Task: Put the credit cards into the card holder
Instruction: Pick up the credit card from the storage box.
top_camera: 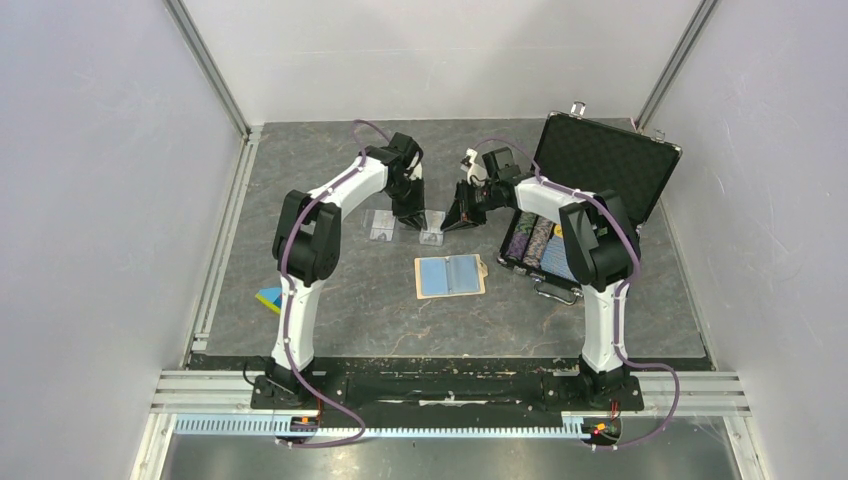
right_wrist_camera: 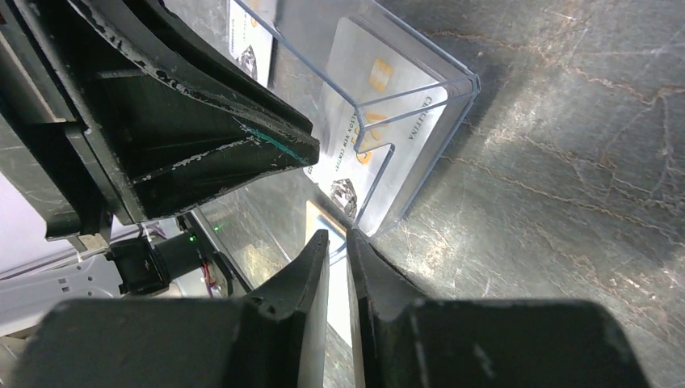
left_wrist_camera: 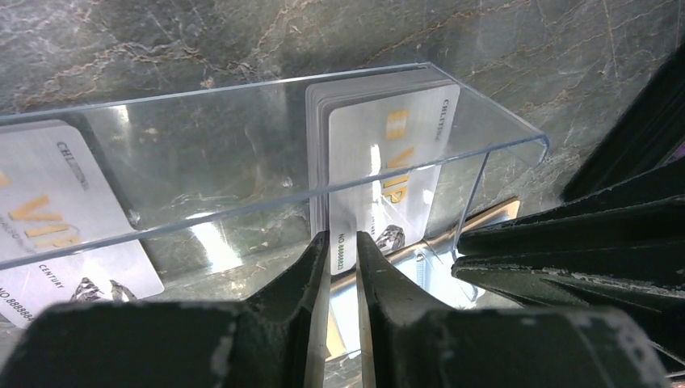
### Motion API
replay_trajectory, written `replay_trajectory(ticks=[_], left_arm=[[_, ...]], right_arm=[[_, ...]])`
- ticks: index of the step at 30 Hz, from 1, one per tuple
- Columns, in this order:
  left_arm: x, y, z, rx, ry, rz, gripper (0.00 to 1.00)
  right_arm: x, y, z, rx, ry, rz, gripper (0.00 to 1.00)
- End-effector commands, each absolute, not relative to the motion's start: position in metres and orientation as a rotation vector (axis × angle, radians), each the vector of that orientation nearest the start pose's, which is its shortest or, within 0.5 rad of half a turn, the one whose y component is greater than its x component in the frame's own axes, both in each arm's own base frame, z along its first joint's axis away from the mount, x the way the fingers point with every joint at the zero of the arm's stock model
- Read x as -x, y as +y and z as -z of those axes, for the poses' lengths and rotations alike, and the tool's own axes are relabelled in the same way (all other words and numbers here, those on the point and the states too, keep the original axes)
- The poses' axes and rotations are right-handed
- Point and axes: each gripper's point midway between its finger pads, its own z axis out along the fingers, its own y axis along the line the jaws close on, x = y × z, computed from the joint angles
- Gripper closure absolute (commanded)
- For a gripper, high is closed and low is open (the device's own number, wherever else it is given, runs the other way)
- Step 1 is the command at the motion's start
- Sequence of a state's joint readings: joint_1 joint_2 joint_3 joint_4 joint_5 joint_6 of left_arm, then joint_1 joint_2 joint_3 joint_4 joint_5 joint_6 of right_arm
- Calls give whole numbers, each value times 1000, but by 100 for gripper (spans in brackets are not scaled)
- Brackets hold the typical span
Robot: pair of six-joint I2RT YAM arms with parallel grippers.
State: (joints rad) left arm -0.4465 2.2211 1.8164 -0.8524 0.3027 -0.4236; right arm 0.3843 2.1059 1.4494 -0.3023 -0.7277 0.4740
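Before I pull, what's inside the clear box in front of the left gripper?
A stack of silver VIP cards sits inside the clear box. The front card covers those behind, so their number is hidden.

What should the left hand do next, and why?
Probably lift straight up a little. The left hand seems pinched on the front card, which sits in the clear stand with a stack behind it. Pulling upward should slide it free, ready for the open card holder.
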Motion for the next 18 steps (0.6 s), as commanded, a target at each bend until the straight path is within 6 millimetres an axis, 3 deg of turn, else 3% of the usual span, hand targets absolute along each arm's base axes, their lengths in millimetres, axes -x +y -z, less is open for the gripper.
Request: replay_trajectory(ticks=[1,7,12,18], left_arm=[[-392,-270,-51,-212,2903,600,77],[-391,-268,-57,-246,2889,560,78],[-387,-270,-57,-309,2900,514,67],[-382,-276,-63,-364,2889,492,74]], right_arm=[[-380,312,-62,250,2609,-1276,85],[-378,311,-60,250,2614,-1269,87],[-375,310,-59,249,2621,-1262,88],[-373,308,-59,250,2620,-1252,88]])
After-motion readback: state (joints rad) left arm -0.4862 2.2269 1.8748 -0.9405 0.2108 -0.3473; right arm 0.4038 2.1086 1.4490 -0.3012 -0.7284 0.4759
